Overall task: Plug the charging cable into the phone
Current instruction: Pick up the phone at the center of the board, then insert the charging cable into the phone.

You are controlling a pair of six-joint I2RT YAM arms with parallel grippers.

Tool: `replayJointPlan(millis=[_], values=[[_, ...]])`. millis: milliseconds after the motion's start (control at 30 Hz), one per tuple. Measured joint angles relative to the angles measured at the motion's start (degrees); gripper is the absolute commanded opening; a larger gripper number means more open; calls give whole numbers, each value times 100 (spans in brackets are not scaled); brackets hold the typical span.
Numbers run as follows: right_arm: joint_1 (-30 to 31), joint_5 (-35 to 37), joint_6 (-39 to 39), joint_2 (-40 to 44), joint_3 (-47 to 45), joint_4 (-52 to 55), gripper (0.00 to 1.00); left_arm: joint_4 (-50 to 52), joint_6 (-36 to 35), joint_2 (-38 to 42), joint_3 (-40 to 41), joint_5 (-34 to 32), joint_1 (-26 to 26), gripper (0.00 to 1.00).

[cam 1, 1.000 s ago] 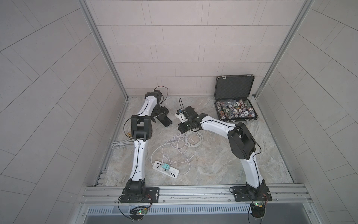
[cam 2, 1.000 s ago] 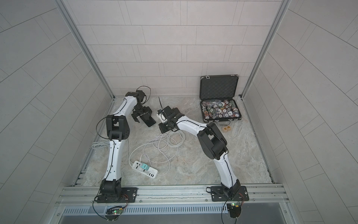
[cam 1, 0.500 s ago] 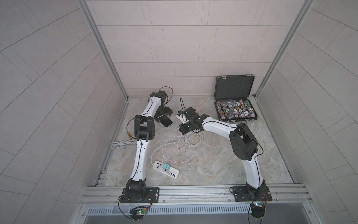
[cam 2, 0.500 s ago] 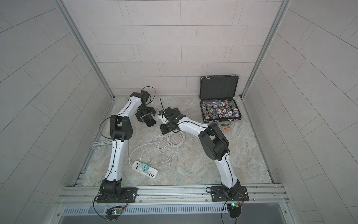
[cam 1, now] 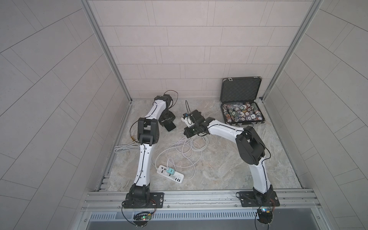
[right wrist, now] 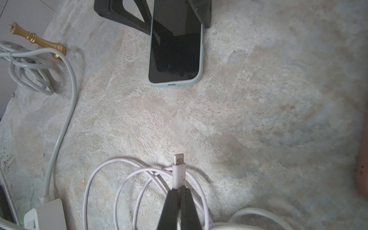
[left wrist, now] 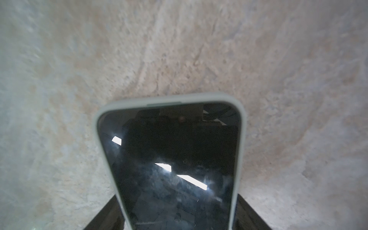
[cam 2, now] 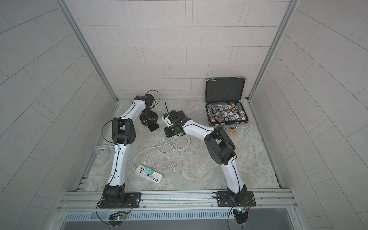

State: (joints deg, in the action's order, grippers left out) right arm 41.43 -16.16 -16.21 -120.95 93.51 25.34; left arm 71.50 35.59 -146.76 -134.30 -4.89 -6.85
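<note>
**White plug [right wrist: 178, 171] held apart from phone [right wrist: 175, 49]**

Right gripper [right wrist: 180, 199] is clamped shut on the plug, its tip aimed at the dark-screened phone, which lies flat near the bench's [cam 1: 219, 169] rear edge, left of centre. Left gripper [left wrist: 179, 215] straddles the phone; whether it grips cannot be told.

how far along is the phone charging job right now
Done: the right gripper is shut on the cable's plug, tip pointing at the phone. In hand: the left gripper straddles the phone, a jaw at each side; whether it grips yet is unclear. Left: bare table separates the plug from the port, so closing that gap and inserting the plug remain.
</note>
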Motion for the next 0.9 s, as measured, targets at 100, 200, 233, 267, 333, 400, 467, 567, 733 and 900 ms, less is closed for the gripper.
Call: replayJointPlan(millis=[100,200,233,267,333,400,467,567,733,900], values=[[0,-125,-20,0,0,-74,0,0,4,37,24,275,87,68],[-4,-448,-98,-4,2,-269,0,9,46,168,125,710,173,67],[-4,-549,-131,-7,11,-310,0,-7,59,249,186,835,186,67],[-4,-627,-175,-13,35,-334,0,-15,74,367,262,962,208,67],[-4,-704,-240,-15,59,-411,0,-26,109,669,426,1182,247,67],[-4,-748,-267,-15,61,-498,0,-52,140,1023,584,1412,258,67],[-11,-887,-293,-15,50,-584,0,-120,155,1379,750,1633,256,68],[-94,-1397,-603,-7,-131,-1054,0,-328,173,1908,1158,2024,256,67],[-533,-2710,-2404,179,-1532,-3276,0,-898,151,2590,2225,2544,254,66],[-813,-3436,-4159,177,-2256,-5455,0,-1679,96,3110,3088,2758,236,66]])
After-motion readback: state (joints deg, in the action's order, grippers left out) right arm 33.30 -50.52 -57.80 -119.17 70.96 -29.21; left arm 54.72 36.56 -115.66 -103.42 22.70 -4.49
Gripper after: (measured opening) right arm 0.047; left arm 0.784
